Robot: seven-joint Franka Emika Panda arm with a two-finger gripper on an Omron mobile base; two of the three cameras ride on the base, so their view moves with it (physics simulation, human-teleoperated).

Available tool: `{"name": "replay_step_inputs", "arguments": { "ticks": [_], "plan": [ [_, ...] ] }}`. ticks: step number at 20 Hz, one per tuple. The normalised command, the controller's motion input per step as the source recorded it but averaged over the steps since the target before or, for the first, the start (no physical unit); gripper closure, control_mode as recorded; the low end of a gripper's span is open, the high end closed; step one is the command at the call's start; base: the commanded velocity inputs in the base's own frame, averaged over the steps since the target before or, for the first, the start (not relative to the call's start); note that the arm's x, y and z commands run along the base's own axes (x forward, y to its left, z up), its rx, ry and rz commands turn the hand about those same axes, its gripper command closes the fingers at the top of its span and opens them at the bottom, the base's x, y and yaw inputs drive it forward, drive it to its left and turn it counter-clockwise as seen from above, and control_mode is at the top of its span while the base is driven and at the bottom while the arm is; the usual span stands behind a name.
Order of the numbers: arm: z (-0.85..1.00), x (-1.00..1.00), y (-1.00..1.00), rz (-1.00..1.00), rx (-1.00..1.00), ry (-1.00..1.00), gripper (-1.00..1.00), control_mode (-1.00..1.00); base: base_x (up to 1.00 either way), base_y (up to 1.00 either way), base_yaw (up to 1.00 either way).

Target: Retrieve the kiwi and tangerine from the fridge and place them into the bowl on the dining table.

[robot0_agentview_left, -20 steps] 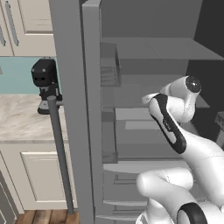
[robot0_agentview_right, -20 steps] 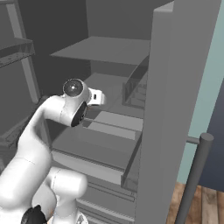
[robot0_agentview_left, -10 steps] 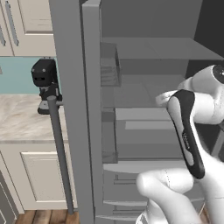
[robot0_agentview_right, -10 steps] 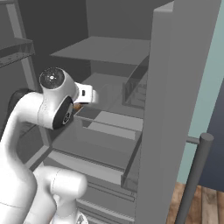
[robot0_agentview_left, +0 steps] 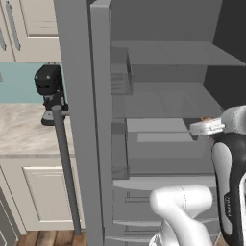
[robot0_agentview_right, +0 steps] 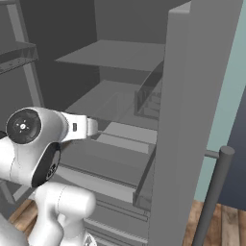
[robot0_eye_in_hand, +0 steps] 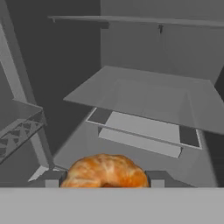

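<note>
The hand (robot0_eye_in_hand: pixel 104 183) is clasping the tangerine (robot0_eye_in_hand: pixel 105 171) between its fingers (robot0_eye_in_hand: pixel 53 178), holding it inside the open fridge (robot0_agentview_left: pixel 158 101), above a grey inner shelf (robot0_eye_in_hand: pixel 140 98).

The tangerine (robot0_eye_in_hand: pixel 105 171), round, orange and mottled, sits between the two fingers of the hand (robot0_eye_in_hand: pixel 105 178), which touch its sides. The grey fridge (robot0_agentview_left: pixel 158 96) stands open, its door (robot0_agentview_left: pixel 79 120) swung wide, grey inner shelves (robot0_eye_in_hand: pixel 144 98) bare ahead.
</note>
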Motion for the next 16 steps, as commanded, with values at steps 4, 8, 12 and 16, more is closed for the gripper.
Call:
{"name": "replay_step_inputs", "arguments": {
  "ticks": [4,8,12,16],
  "plan": [
    [0.08,-0.97,0.0,0.0,0.0,-0.26,1.0,-1.0,0.0,0.0,0.0],
    [0.16,-0.65,0.0,0.0,0.0,-0.09,1.0,-1.0,0.0,0.0,0.0],
    [0.01,0.0,0.0,0.0,0.0,0.0,1.0,-1.0,0.0,0.0,0.0],
    [0.0,0.09,0.0,0.0,0.0,0.01,1.0,-1.0,0.0,0.0,0.0]
  ]
}}
